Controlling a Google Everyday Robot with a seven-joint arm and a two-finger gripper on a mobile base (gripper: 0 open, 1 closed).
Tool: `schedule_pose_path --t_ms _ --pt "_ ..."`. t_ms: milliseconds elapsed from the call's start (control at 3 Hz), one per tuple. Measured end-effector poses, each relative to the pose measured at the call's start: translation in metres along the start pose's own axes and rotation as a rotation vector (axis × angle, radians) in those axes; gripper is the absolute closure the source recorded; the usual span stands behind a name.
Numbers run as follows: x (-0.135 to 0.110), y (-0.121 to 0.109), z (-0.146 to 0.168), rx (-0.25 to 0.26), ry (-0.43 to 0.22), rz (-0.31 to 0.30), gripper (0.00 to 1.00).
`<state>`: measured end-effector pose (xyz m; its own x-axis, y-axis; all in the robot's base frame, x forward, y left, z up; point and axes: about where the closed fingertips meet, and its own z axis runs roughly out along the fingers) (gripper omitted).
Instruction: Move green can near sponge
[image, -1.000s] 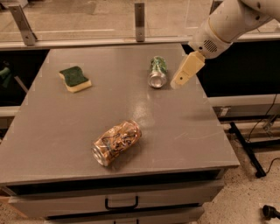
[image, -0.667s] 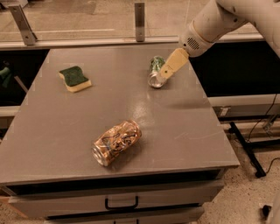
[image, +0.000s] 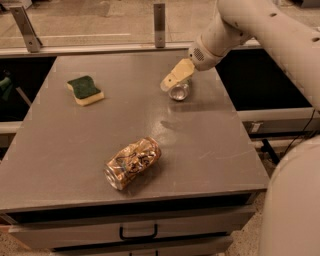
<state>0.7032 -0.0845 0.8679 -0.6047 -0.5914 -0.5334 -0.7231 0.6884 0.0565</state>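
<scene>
Grey metal is seen across the flat top of the work table (image: 215, 150), on which three things are laid. Toward the far left of that top, a small rectangular sponge (image: 85, 90) with wavy edges is set flat, its dark green scouring face turned up over a pale yellow foam base. Well to the right of the sponge, at about the same depth, the small slim green can (image: 179, 93) is laid on its side. Little more than its silver metal end, turned toward the camera, is shown, since the rest is covered from above. It is covered by the pale yellow gripper (image: 174, 80), which is held directly over the can at the end of a white robot arm (image: 260, 30) and is well apart from the sponge. The gripper is not clenched on the can, though whether its fingers are open cannot be told. Nearer the camera than the sponge and to its right, well apart from it, a larger orange-brown patterned can (image: 132, 162) is laid on its side.
</scene>
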Motion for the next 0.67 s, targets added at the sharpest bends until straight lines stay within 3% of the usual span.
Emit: schedule_pose_path --t_ms 333,667 --pt "-0.0057 0.0001 0.0191 0.009 0.004 0.056 0.18" --pt "-0.0151 0.0006 0.0235 0.032 -0.006 0.047 0.41"
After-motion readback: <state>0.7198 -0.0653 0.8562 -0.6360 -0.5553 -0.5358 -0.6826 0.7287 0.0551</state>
